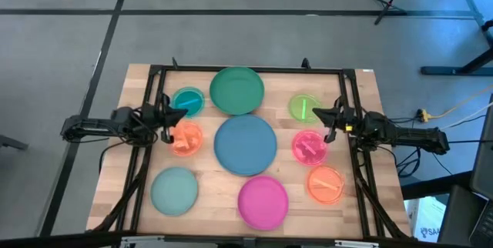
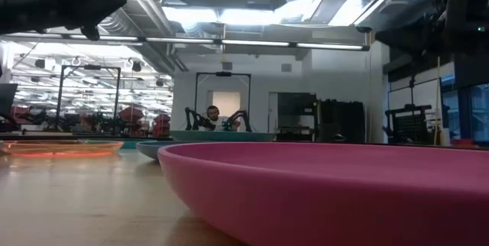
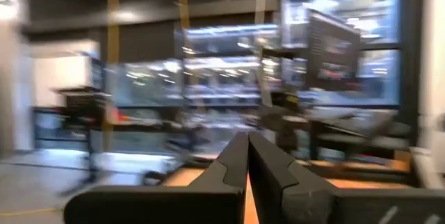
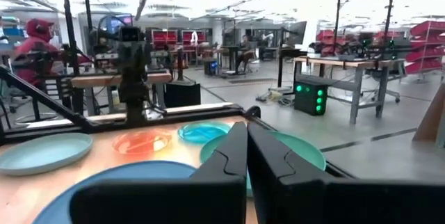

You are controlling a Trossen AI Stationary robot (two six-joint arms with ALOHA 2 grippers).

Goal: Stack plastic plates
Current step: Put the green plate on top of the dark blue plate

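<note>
Magenta plate (image 2: 336, 189) is filling your low view, smooth and opaque, hiding most of the wooden desk (image 1: 208, 194). Nine round plates are lying separately, blue plate (image 1: 245, 145) central. Left gripper (image 1: 163, 115) and right gripper (image 1: 331, 117) are hovering at opposite sides, fingers (image 4: 229, 161) pressed together.

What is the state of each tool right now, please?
Left tool: closed, holding nothing, above the table's left side.
Right tool: closed, holding nothing, above the table's right side.
</note>
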